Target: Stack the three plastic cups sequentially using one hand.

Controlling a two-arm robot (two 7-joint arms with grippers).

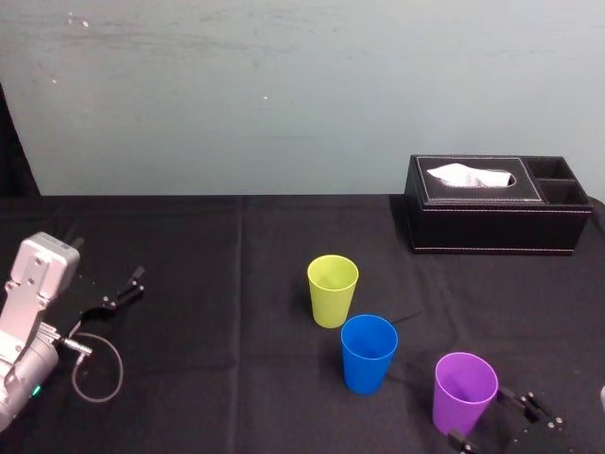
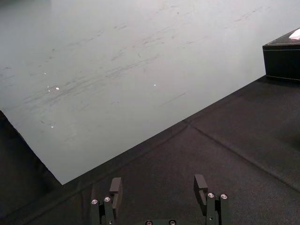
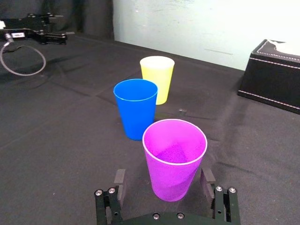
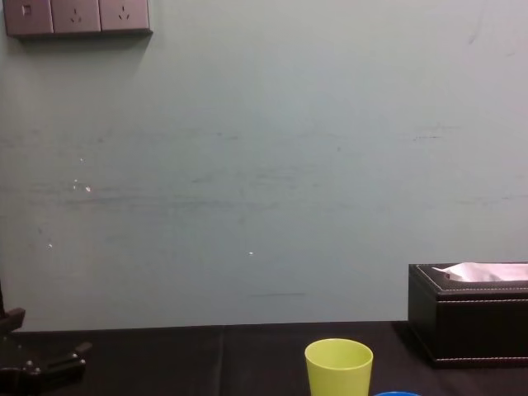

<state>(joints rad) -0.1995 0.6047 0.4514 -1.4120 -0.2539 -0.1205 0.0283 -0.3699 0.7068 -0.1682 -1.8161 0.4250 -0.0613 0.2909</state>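
- Purple tapered plastic cup (image 3: 174, 157) stands upright on the desk right at the right gripper (image 3: 163, 178); the jaws are spread wide to either side of its lower wall, with a gap on each side, gripping nothing; whether the cup sits fully between them or just ahead of them I cannot tell.
- Blue tapered plastic cup (image 3: 136, 108) stands upright just beyond the purple one, apart from it; the yellow-green tapered plastic cup (image 3: 157, 78) stands close behind the blue, also upright, mouth up.
- Nothing is nested; all three cups rest singly on the black-clothed desk (image 1: 217, 284); by my reading the task is at its first grasp, with both stacking steps left to do.
- Black leather tissue box (image 1: 492, 222) sits well apart from the cups at the far right.
- Left gripper (image 2: 158, 187) lies parked at the desk's left side, jaws open and empty.
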